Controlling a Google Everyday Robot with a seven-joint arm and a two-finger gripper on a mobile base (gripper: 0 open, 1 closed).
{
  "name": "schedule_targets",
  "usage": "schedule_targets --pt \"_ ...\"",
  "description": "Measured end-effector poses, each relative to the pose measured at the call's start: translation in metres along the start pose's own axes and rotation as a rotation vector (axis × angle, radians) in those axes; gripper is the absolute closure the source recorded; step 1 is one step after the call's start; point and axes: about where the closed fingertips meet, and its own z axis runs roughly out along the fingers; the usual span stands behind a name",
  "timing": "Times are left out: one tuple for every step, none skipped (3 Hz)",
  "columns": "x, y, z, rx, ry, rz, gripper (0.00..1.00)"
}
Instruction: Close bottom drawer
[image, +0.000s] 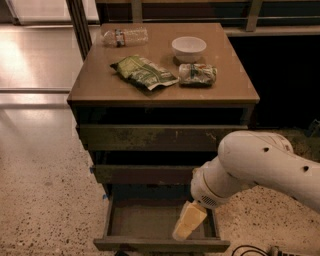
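Cabinet of dark olive-brown wood (100, 85) with three drawers, seen from above and in front. Its lowest one, the shallow rectangular bottom drawer (145, 221) with a worn, handle-less flat front, stood pulled well out. The robot's cream-yellow gripper (189, 221), at the end of a bulky white arm (260, 167) reaching in from the right, hung in front of that tray near its right side; whether it was open or closed could not be told. The likely trouble lay in that position: a push placed far to the right of the flat front might skew the tray and jam it. On top, a white bowl (188, 48), a green snack bag (144, 73) and a clear plastic bottle (125, 36) lay well apart from the arm.
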Motion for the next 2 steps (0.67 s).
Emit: schedule_targets --pt "0.0 0.023 0.057 0.013 0.03 -0.042 0.0" --pt "0.013 0.025 0.07 0.043 0.041 -0.008 0.0"
